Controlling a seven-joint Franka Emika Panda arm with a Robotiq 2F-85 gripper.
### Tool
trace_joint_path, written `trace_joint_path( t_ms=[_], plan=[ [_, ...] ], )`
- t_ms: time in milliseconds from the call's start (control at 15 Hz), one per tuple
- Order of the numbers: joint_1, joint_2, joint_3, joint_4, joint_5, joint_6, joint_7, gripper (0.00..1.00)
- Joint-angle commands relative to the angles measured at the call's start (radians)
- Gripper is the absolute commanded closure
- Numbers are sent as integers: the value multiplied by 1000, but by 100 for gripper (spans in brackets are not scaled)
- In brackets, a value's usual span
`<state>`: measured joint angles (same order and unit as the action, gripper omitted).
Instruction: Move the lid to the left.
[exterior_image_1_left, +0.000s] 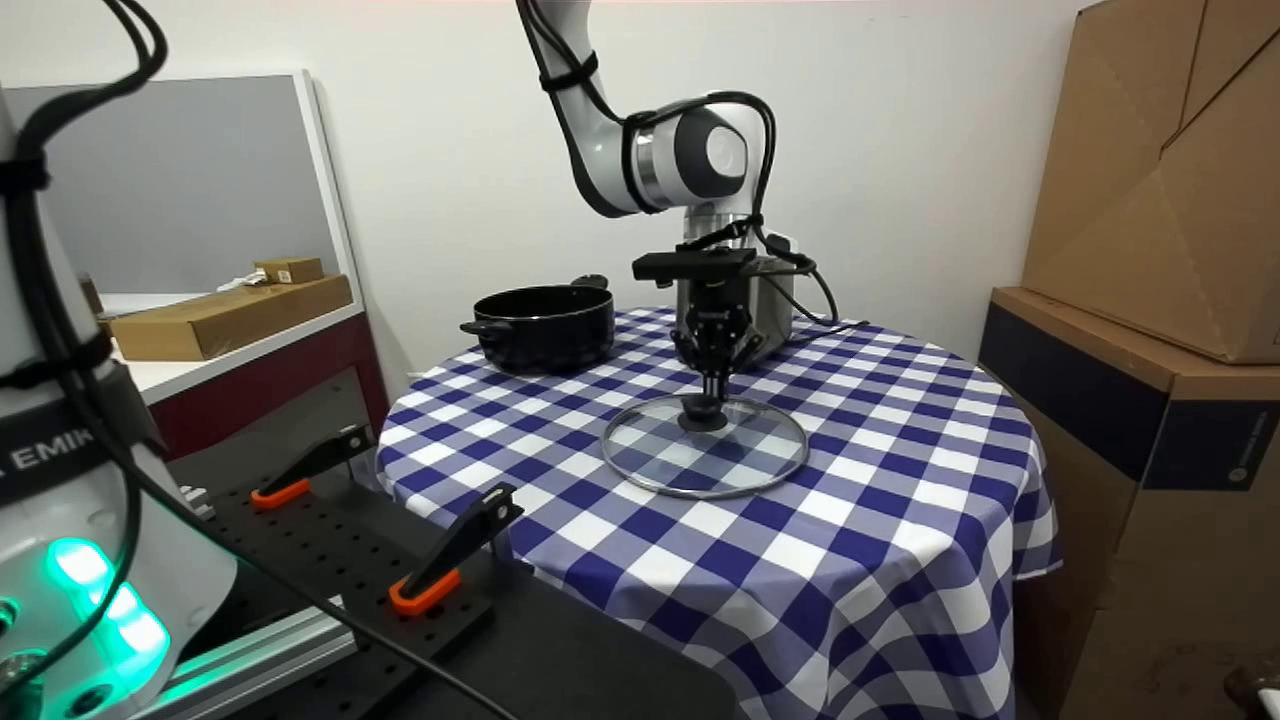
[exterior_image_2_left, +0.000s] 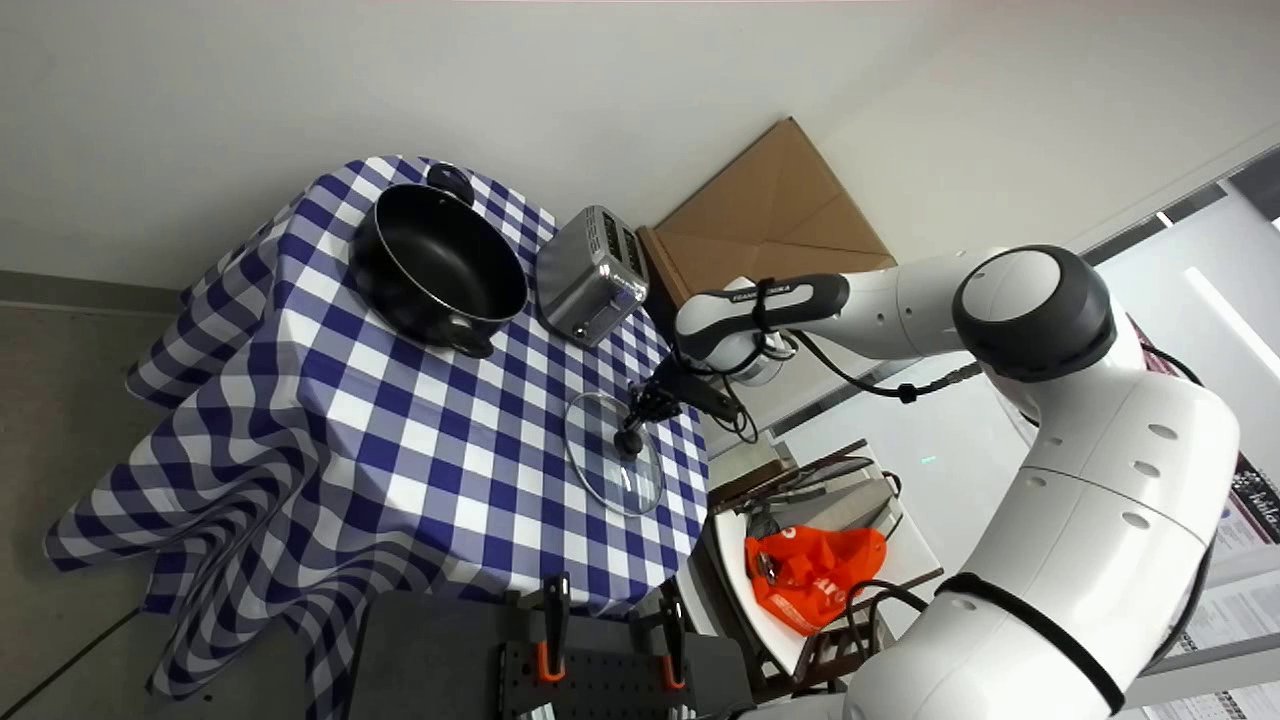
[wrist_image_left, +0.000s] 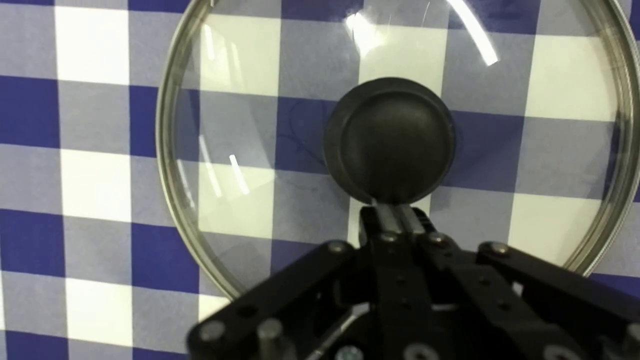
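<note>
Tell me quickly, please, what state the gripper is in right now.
Gripper: closed, its jaws together at the edge of the dark knob on the lid, with nothing visible between them.

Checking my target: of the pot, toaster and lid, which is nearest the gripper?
The round glass lid: the closed gripper is right at its dark knob, while the black pot and steel toaster stand farther away.

Black pot (exterior_image_2_left: 437, 265) near steel toaster (exterior_image_2_left: 590, 277)
</note>
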<state>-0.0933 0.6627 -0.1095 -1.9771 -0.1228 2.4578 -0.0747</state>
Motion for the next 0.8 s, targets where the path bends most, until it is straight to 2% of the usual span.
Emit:
trace_joint_path(
  t_ms=[0,600,733],
  plan=[
    [8,-40,-10,-24,-20,-42,2,68],
    [4,-121,-7,-122,-32,-49,-12,5],
    [7,-101,-17,-119,-50,-19,-4,0]
  ],
)
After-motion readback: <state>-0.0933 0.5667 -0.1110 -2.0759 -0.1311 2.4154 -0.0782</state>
